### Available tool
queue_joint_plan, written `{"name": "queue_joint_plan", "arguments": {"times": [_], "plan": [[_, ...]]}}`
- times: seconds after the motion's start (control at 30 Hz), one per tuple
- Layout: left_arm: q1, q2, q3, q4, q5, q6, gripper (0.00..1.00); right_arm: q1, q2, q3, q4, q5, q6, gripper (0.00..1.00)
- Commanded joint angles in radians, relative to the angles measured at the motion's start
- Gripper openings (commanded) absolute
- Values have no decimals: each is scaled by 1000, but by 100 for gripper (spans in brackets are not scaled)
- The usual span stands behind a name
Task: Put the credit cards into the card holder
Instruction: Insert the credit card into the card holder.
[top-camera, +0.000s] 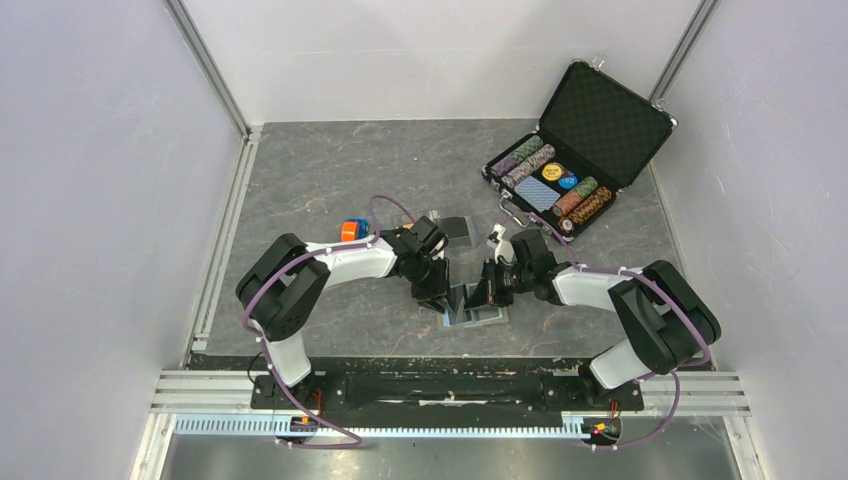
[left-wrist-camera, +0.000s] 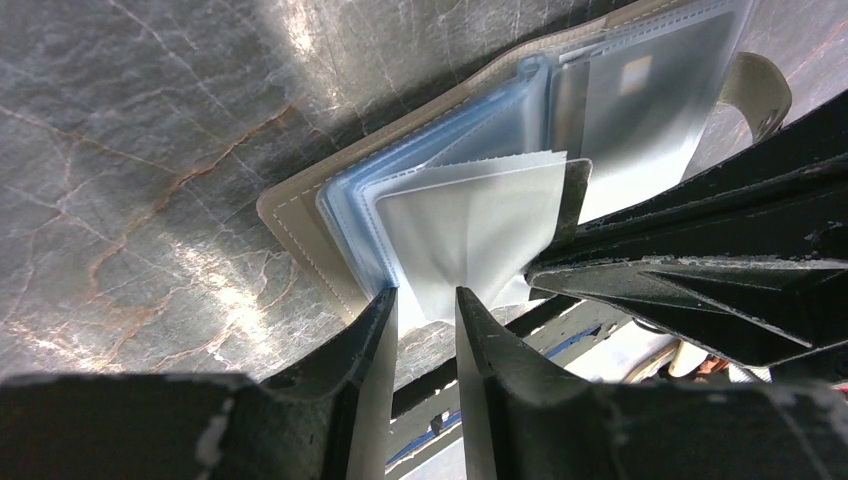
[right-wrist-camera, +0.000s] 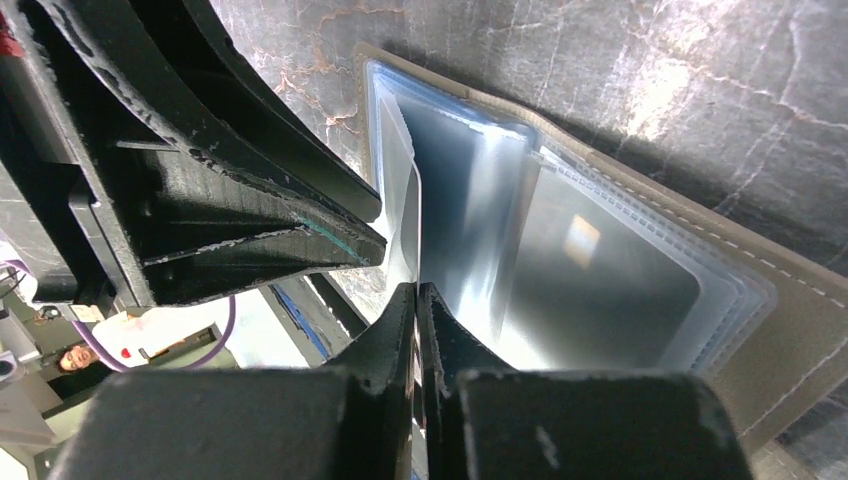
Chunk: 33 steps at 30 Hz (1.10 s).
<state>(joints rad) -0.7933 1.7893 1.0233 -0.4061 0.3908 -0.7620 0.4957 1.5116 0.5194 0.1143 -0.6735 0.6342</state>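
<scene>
On the grey marbled table (top-camera: 300, 180) between white walls (top-camera: 100, 150), left tool (left-wrist-camera: 422, 297) gapes astride a card holder (left-wrist-camera: 300, 240) sleeve; right tool (right-wrist-camera: 417, 290) clamps it.

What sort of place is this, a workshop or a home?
Probably a robot test booth in a lab: white panels wall in a grey table, the left arm and right arm are bolted to a metal rail at its edge, and props like a card holder and chip case sit on it.
</scene>
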Motion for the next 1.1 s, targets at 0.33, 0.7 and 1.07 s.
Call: {"name": "queue_joint_plan", "arguments": {"times": [0.33, 0.7, 1.07], "plan": [[11, -2, 13, 15, -27, -26, 23, 4, -29, -18, 1, 18, -16, 23], [14, -5, 25, 13, -23, -26, 28, 4, -67, 30, -113, 44, -84, 59], [16, 8, 39, 18, -4, -22, 28, 4, -72, 57, -184, 70, -131, 38]]}}
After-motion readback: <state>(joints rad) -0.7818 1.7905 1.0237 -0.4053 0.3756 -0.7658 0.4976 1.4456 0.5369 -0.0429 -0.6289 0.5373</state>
